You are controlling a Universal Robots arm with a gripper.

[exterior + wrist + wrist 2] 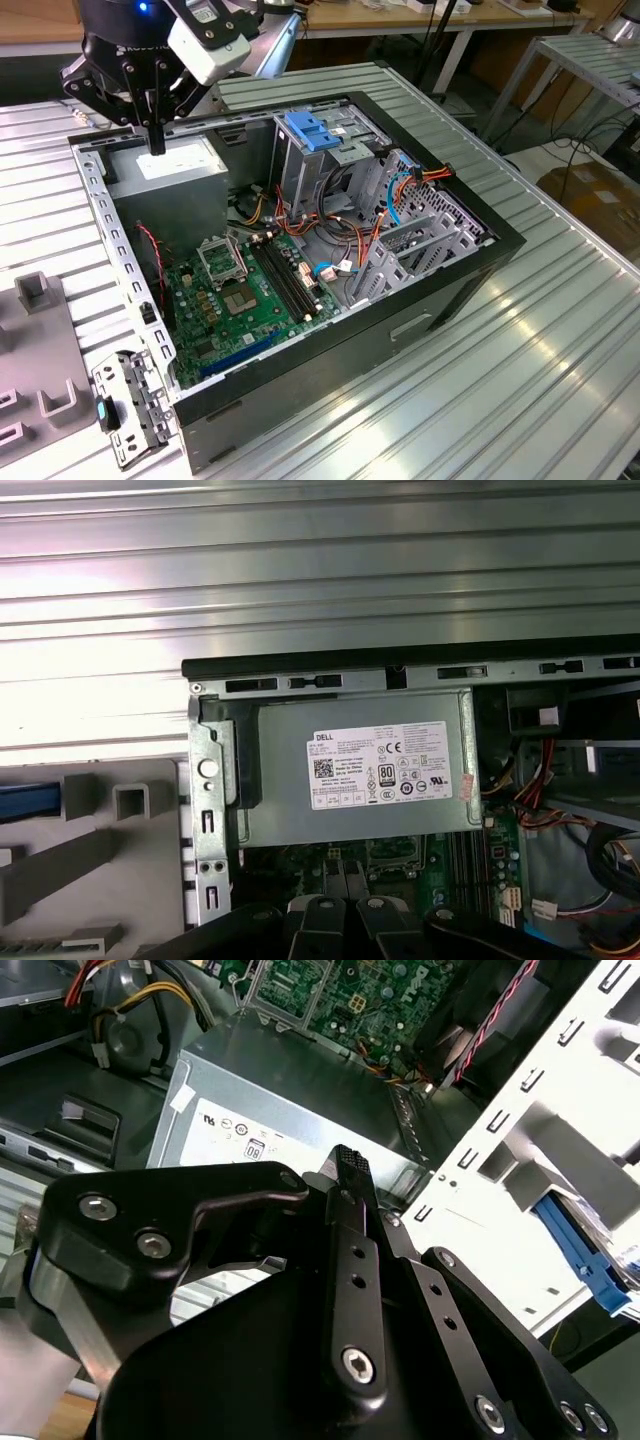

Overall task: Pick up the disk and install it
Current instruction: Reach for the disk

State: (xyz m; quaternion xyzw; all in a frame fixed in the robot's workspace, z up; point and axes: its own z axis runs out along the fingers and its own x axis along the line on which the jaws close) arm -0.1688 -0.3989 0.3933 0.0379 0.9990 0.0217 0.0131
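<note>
Exterior view: end effector [157, 148] hovers above computer case [440, 290] on ribbed metal table [560, 380].

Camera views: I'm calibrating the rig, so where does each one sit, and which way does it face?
Exterior view: off the arm, above, looking down aslant at the open computer case on the ribbed table; the gripper hangs over the power supply.
First wrist view: on the arm, looking down on the power supply; gripper in foreground.
Second wrist view: on the arm, looking past the gripper at the power supply and motherboard.
All three share the power supply.
</note>
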